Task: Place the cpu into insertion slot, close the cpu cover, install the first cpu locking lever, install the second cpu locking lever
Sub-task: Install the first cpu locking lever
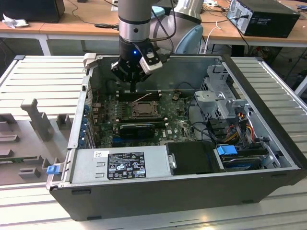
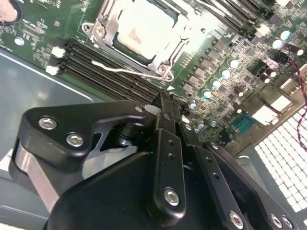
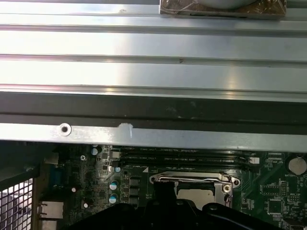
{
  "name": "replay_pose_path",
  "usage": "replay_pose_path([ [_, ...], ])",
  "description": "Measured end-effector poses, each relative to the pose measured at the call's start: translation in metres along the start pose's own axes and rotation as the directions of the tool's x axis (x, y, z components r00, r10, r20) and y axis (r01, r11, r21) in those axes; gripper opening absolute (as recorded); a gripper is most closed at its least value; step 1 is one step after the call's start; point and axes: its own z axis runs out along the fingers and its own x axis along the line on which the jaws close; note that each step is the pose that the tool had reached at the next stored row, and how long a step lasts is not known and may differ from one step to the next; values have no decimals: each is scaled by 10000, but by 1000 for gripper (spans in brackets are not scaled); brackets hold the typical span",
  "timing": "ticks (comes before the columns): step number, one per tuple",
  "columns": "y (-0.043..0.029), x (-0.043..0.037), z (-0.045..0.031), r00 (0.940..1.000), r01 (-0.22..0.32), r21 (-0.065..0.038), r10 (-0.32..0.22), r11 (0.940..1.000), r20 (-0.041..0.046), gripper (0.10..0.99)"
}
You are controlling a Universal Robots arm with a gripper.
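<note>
While the cpu (image 2: 144,28) sits under the cpu cover (image 2: 165,57):
Claw (image 1: 133,88) hovers just beyond the insertion slot (image 1: 142,110); fingers shut, holding nothing.

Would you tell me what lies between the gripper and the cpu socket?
In the second wrist view, black memory slots and a thin metal lever lie between the gripper and the insertion slot.

The black metal gripper (image 2: 165,112) has its fingers pressed together, holding nothing, tips poised over the long black memory slots (image 2: 108,74). Just beyond those slots, the silver-faced square cpu (image 2: 144,31) sits inside the grey metal cpu cover (image 2: 108,24) on the green motherboard (image 2: 225,57). A thin wire locking lever (image 2: 127,71) runs between socket and slots.
</note>
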Motion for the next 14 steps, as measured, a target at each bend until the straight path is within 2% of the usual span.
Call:
replay_pose_path([
  [3,-2,-61,-2,10000,0,0,0,10000,-1,106],
  [14,-3,-119,-2,10000,-1,-1,1,10000,1,106],
])
